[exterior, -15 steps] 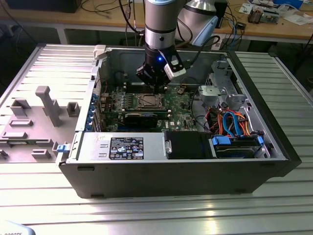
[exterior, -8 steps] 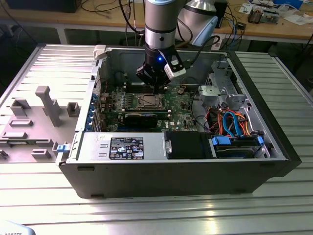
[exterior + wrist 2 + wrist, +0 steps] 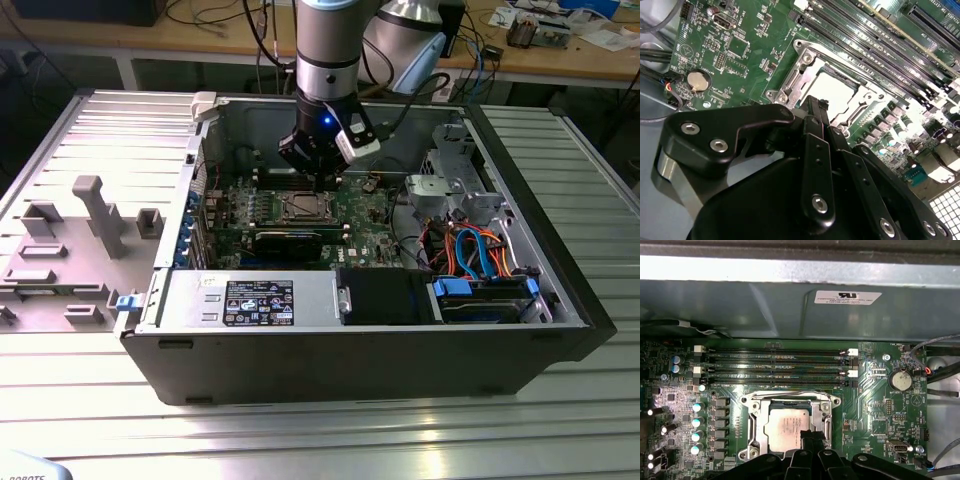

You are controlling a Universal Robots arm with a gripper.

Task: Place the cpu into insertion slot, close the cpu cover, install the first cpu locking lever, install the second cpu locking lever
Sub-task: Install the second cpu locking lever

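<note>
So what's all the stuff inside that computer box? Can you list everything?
computer case: one, black, on the ribbed metal table
green circuit board: one, on the case floor
cpu: one, silver-grey, lying in the insertion slot
cpu cover: one, silver frame, down around the cpu
memory slots: eight, black, beside the socket
coin battery: one, silver, on the board
cables: several, orange and blue, the exterior view's right
end effector: one, black, at the cpu's edge
</note>
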